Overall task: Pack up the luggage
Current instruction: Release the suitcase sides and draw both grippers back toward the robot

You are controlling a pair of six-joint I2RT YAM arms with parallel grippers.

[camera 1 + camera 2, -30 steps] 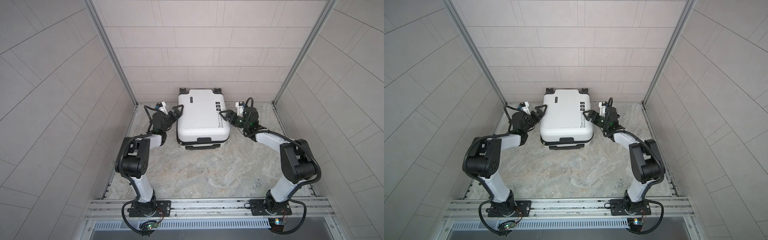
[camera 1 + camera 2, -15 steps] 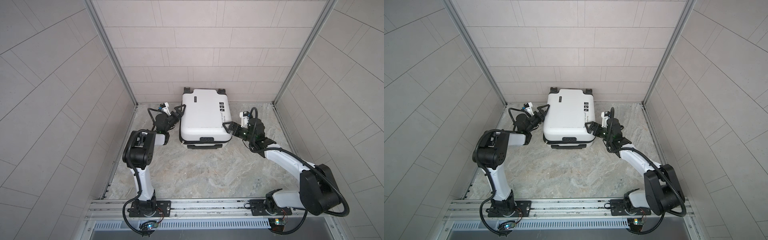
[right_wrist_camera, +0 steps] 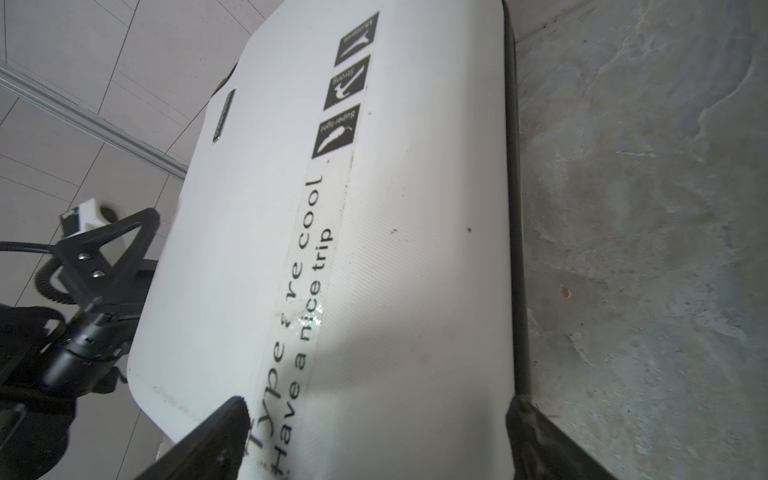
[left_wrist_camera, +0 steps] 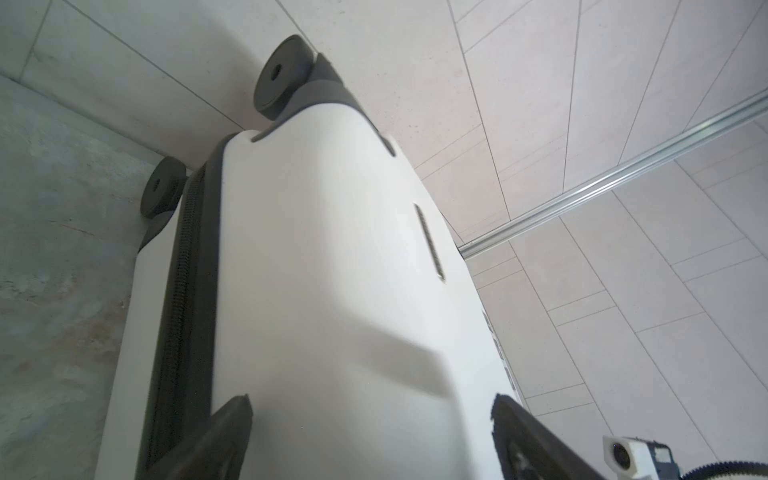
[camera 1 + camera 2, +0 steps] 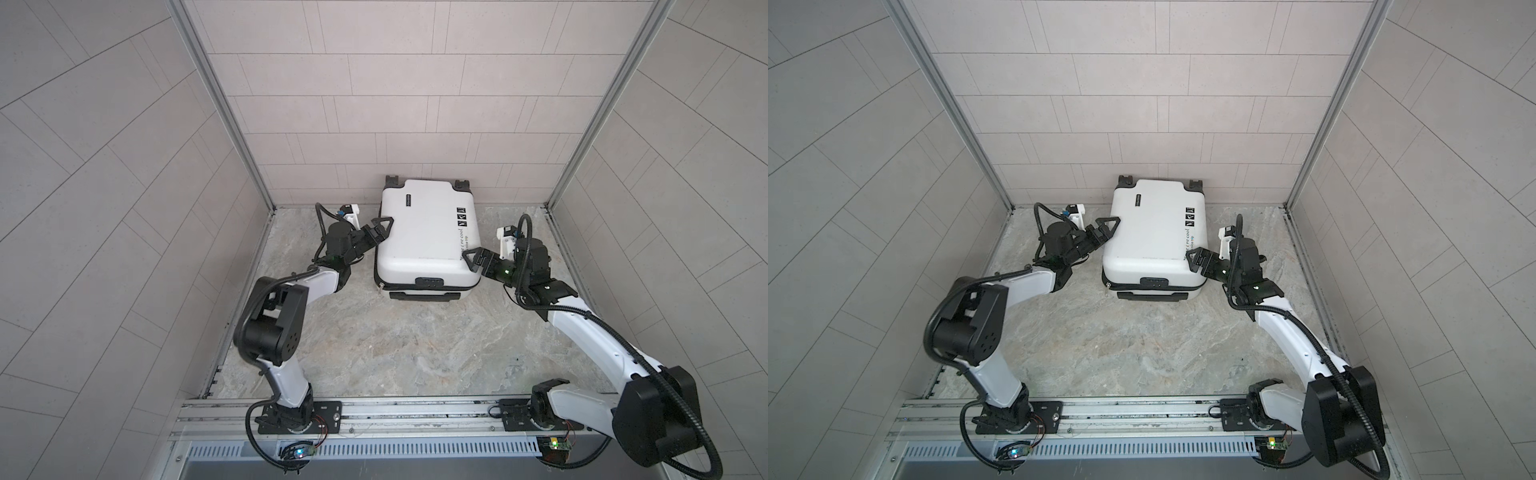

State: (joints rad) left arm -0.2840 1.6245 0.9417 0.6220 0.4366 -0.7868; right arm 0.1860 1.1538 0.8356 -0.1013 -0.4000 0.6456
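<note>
my left arm [image 5: 291, 286] folds at a raised elbow, and my right arm [image 5: 590, 332] stretches long and low. both wrists turn inward, and my left gripper [image 5: 380, 230] and right gripper [image 5: 473, 264] have their jaws spread wide.

One luggage [image 5: 424, 237], two tools, left tool [image 5: 379, 233] and right tool [image 5: 473, 261], three square icons [image 3: 345, 87], probably four wheels [image 4: 278, 79].

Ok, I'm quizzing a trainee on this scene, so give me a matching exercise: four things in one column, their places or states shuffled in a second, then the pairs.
1. small white hard-shell suitcase
2. round black wheels
3. left gripper
4. right gripper

a. at the suitcase's side nearest the printed text
b. lying closed on the stone-patterned floor
c. at the suitcase's unprinted side
d. at the end by the back wall

Pairs: 1-b, 2-d, 3-c, 4-a.
</note>
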